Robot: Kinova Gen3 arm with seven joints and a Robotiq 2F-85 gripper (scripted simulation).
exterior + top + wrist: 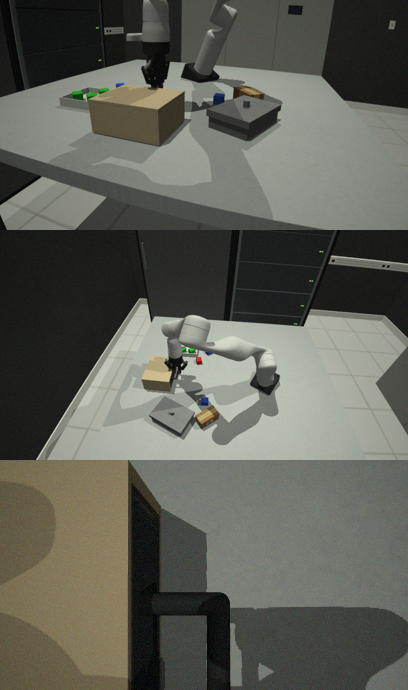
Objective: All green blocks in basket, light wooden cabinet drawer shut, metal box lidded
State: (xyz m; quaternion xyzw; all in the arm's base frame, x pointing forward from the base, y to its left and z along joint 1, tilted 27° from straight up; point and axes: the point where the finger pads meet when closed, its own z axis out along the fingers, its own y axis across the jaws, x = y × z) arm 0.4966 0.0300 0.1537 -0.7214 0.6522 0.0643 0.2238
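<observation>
Overall, three green blocks are visible inside the basket, which is partly hidden by the arm in the top view and by the cabinet in the exterior view. The gripper points down at the cabinet's drawer side. Its fingers are partly closed; whether they grip the handle cannot be determined. The handle projects from a dark front set within the wooden frame; full closure of the drawer cannot be confirmed.

The lid rests on the metal box; whether it is all the way down cannot be confirmed. A carton and a blue block are located near that box. A red block and a second blue block are outside the basket, near it.
</observation>
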